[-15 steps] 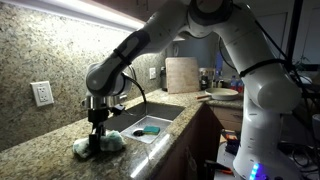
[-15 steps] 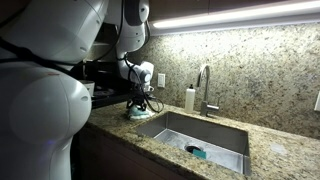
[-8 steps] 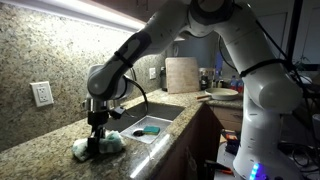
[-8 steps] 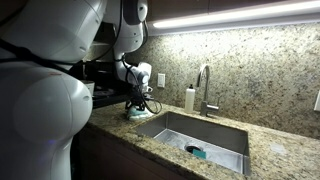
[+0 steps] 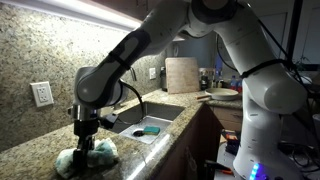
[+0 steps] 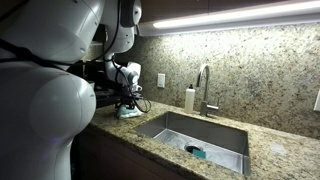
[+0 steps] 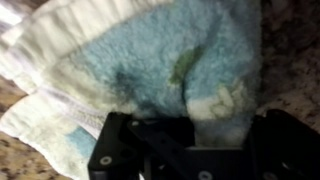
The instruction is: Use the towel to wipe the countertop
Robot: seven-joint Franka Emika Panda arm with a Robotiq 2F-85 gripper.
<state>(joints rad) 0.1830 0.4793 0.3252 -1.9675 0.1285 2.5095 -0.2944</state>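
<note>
In an exterior view, the gripper (image 5: 86, 143) points straight down at the granite tabletop (image 5: 30, 150), closed on a bunched, pale blue and white towel (image 5: 88, 157). The towel lies on the tabletop about midway between its front edge and the wall, a short way from the sink (image 5: 160, 118). An outlet (image 5: 42, 93) sits on the wall above the back edge.

In an exterior view, the gripper (image 6: 125, 104) holds the towel (image 6: 129, 112) down on the tabletop (image 6: 275, 150) at its far end, beyond the sink (image 6: 190, 128). A faucet (image 6: 207, 88) and a soap bottle (image 6: 189, 99) stand along the back edge.

In the wrist view, the wrinkled towel (image 7: 140, 70) fills most of the frame, with granite showing at the corners. The gripper (image 7: 185, 140) is a dark shape at the bottom edge, its tips buried in the cloth.
</note>
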